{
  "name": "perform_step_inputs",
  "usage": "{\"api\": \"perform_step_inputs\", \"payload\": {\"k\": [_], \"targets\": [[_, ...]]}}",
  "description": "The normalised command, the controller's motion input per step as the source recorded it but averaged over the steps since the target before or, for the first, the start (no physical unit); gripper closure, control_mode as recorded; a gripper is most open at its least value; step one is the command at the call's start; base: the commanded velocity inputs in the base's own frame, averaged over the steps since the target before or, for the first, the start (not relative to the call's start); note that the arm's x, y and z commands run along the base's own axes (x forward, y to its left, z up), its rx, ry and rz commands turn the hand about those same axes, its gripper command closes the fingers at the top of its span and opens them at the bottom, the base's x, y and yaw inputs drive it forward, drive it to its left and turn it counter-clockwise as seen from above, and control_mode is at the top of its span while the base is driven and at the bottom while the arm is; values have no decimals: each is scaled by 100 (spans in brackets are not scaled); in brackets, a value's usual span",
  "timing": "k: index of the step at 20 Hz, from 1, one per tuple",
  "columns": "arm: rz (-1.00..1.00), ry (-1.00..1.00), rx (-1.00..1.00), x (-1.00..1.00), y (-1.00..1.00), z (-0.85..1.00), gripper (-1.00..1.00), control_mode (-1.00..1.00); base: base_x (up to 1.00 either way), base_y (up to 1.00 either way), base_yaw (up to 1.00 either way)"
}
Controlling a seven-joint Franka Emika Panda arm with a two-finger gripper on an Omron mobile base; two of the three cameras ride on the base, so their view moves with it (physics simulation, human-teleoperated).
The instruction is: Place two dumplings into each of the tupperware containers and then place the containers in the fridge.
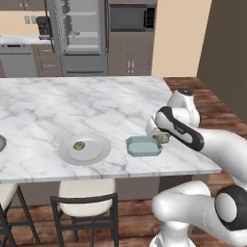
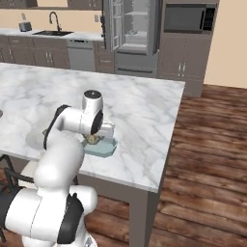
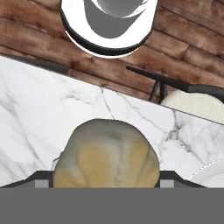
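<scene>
No readable writing or brand marks anywhere; microwave (image 1: 131, 17) front too small to read. Gripper (image 1: 161, 138) sits low over the pale-blue tupperware container (image 1: 143, 146) near the front right edge of the marble desk (image 1: 72, 106), fingers spread wide around one dumpling (image 1: 163, 138), which they hold just above the tray. In hand view that dumpling (image 3: 106, 154) bulks between the finger tips, its lower part cut off at the bottom; finger pads barely visible. In right base view the arm covers only part of the container (image 2: 102, 148), dumpling (image 2: 92, 139) partly hidden behind the wrist. A second dumpling (image 1: 79, 145) lies on the round plate (image 1: 94, 153) left of the container, well apart from it. Fridge (image 1: 79, 34) at the far wall, door open, shelves pale; contents too small to make out. Chair (image 1: 84, 205) under desk edge, cut off at bottom.
</scene>
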Motion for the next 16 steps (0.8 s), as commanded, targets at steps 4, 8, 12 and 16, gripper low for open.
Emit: {"api": "perform_step_inputs", "payload": {"k": [4, 8, 12, 16], "targets": [[0, -1, -5, 62, 8, -34, 100, -100, 0, 0, 0], [0, 0, -12, 47, 32, -71, 100, -100, 0, 0, 0], [0, 0, -8, 54, 33, -68, 100, -100, 0, 0, 0], [0, 0, 0, 52, -7, -32, 100, -100, 0, 0, 0]]}}
